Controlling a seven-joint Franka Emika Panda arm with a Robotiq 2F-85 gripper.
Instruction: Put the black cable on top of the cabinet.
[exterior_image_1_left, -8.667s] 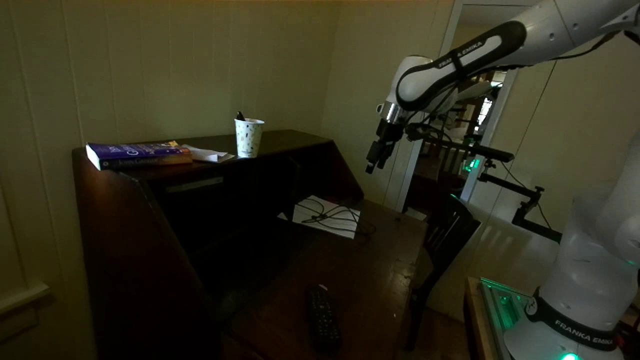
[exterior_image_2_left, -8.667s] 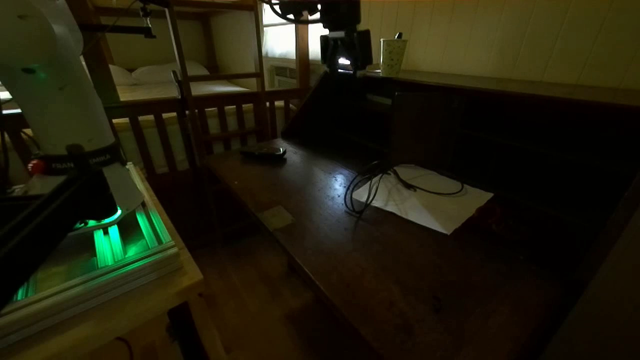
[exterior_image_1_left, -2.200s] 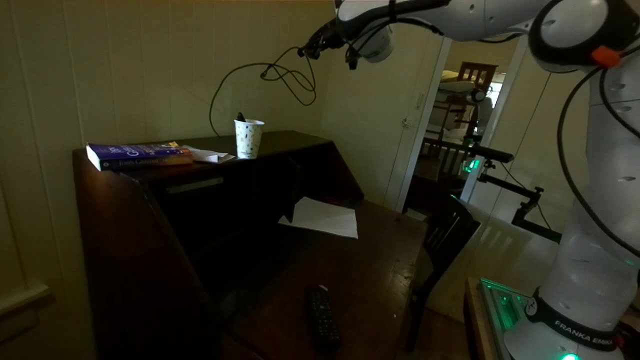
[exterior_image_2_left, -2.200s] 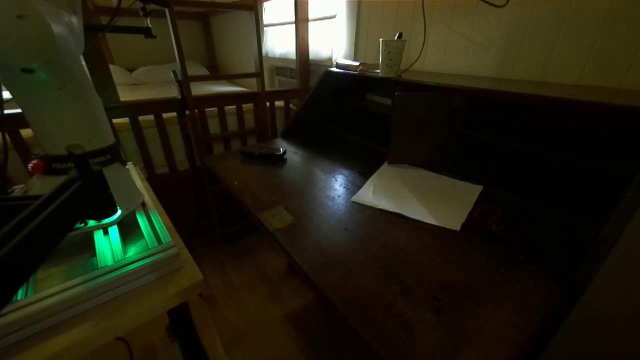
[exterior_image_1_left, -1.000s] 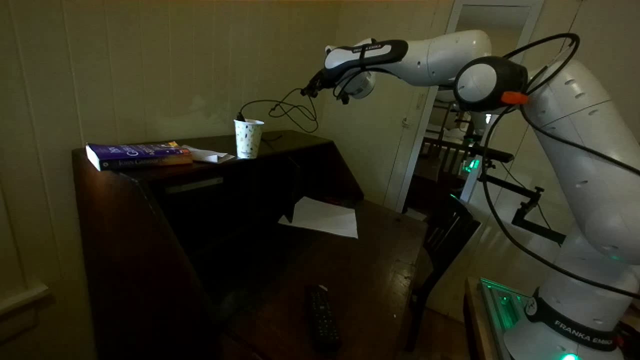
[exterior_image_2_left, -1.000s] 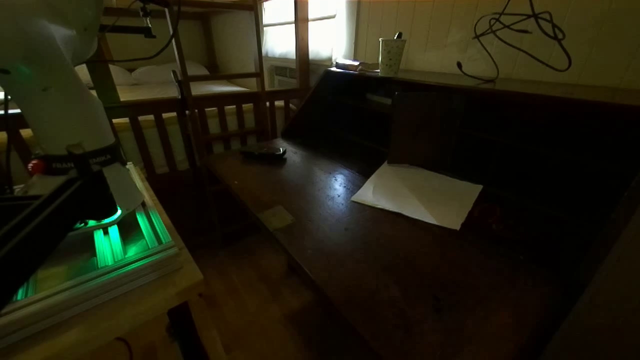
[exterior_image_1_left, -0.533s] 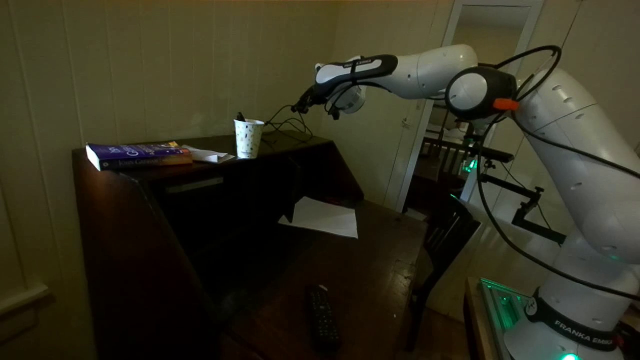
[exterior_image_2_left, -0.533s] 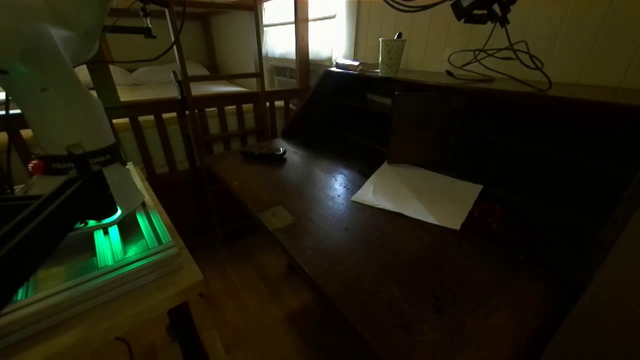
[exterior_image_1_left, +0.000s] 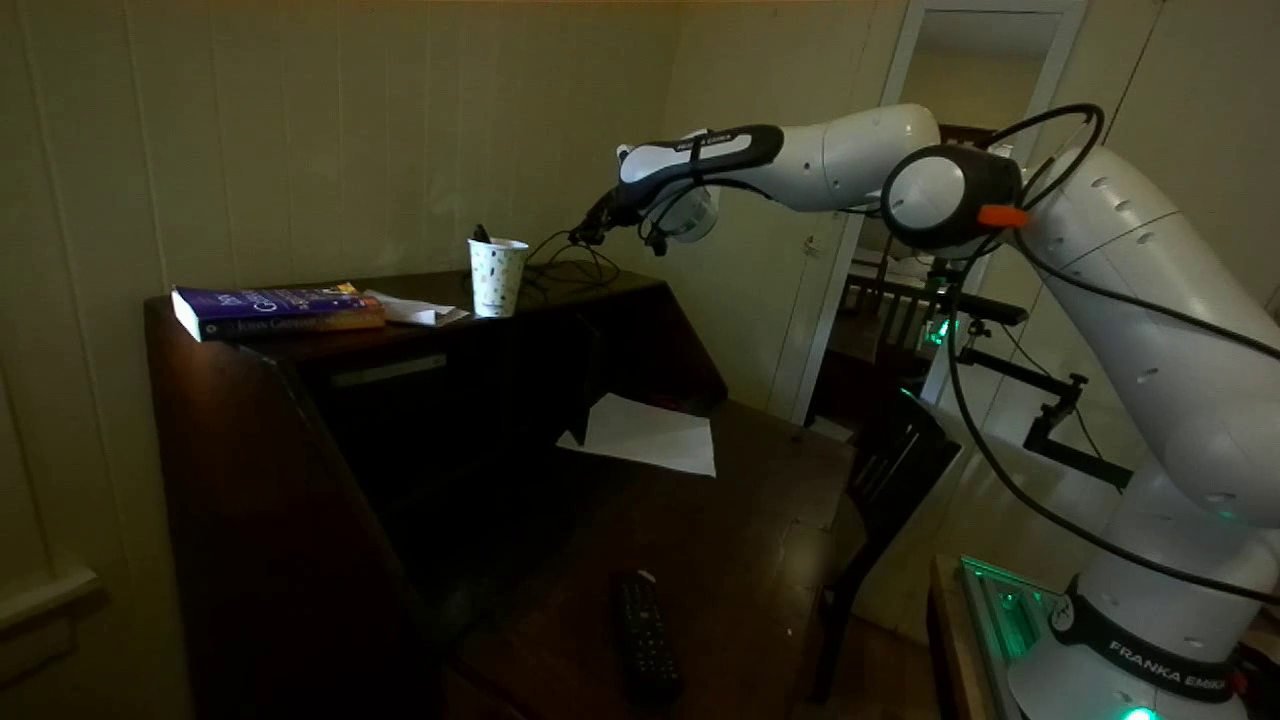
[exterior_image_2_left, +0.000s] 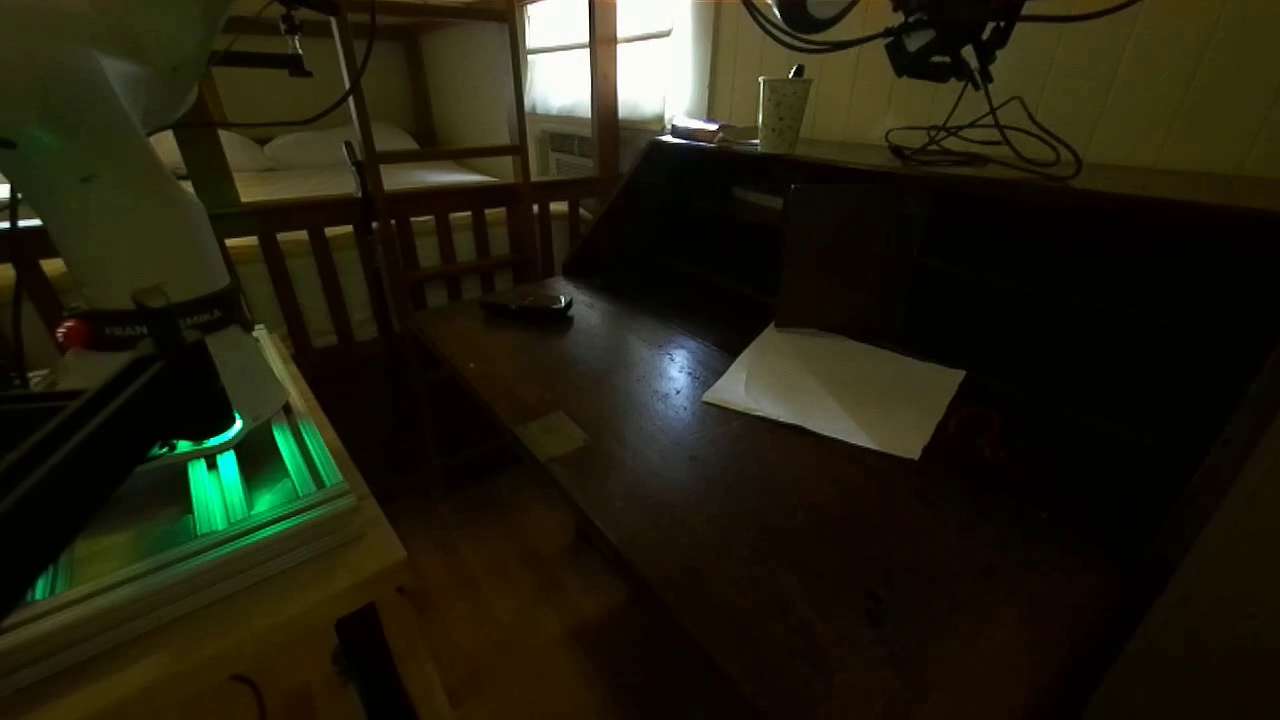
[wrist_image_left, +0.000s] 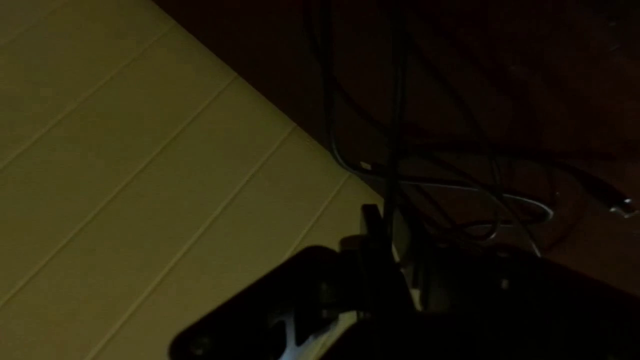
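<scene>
Surface: dark brown wooden slant-front cabinet (exterior_image_1_left: 250, 480) is bearing a purple book (exterior_image_1_left: 275, 309) and a white speckled cup (exterior_image_1_left: 497, 283).
Coils: thin black cord (wrist_image_left: 393, 150) is partly resting on the cabinet's top, near the cup.
Grip: black two-fingered gripper (exterior_image_1_left: 582, 238) is pinching the cord's raised strands.
Room: yellow panelled wall (exterior_image_1_left: 330, 130) is standing behind.

My white arm (exterior_image_1_left: 862, 152), black-ringed elbow (exterior_image_1_left: 926, 196), orange tab (exterior_image_1_left: 1003, 216), looping dark cables (exterior_image_1_left: 1098, 545), black gripper (exterior_image_1_left: 580, 237), FRANKA EMIKA lettering (exterior_image_1_left: 1168, 668) on a black band (exterior_image_1_left: 1090, 628)
</scene>
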